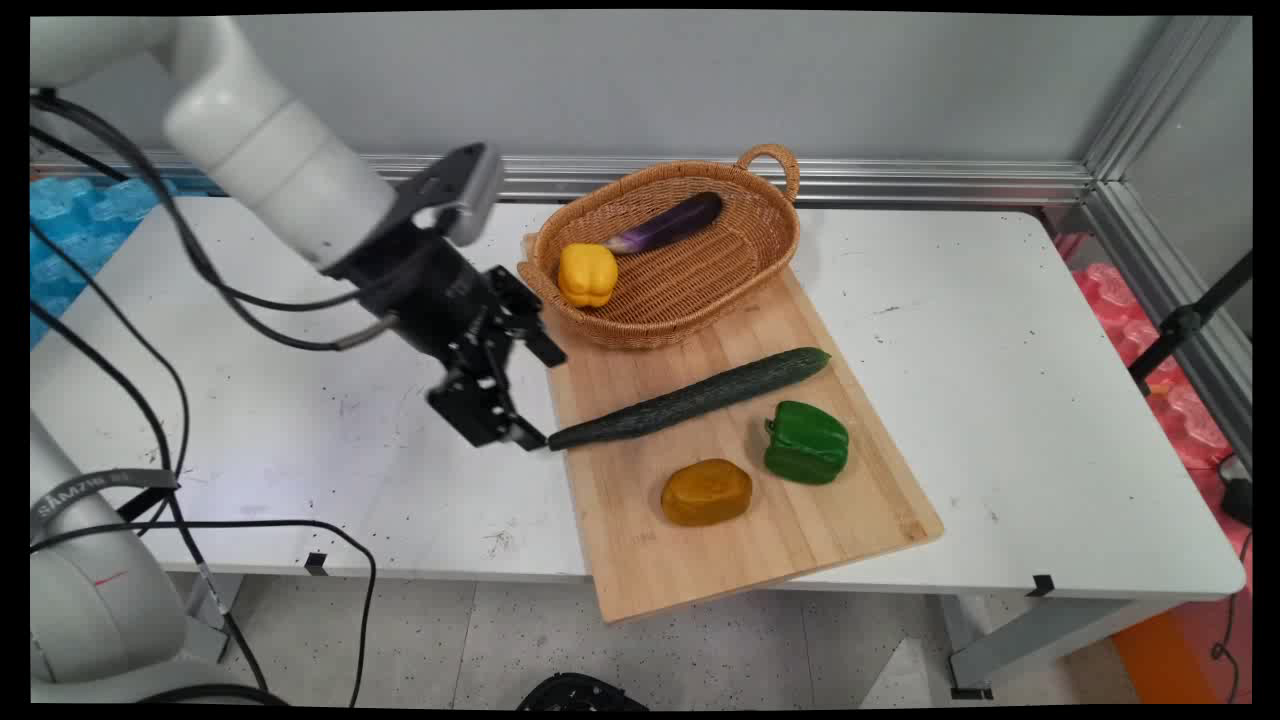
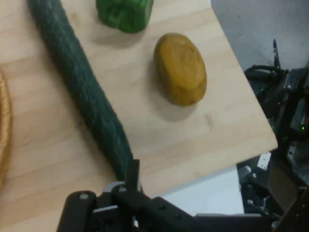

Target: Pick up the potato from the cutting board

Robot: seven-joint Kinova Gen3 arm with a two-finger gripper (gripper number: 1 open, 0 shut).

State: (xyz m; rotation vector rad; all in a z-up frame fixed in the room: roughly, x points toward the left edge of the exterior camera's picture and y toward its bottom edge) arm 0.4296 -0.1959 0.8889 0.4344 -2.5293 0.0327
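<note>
Gripper [image 1: 532,395] wide open, fingers well above the table, holding nothing; potato [image 1: 706,491] & green pepper [image 1: 806,442] nearby on cutting board [image 1: 800,540].

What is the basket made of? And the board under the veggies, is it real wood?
The basket looks like woven wicker or rattan: tan strands in a visible weave, with a looped handle. The board looks like pale wood, perhaps bamboo, smooth and matte, with straight grain lines along it.
</note>
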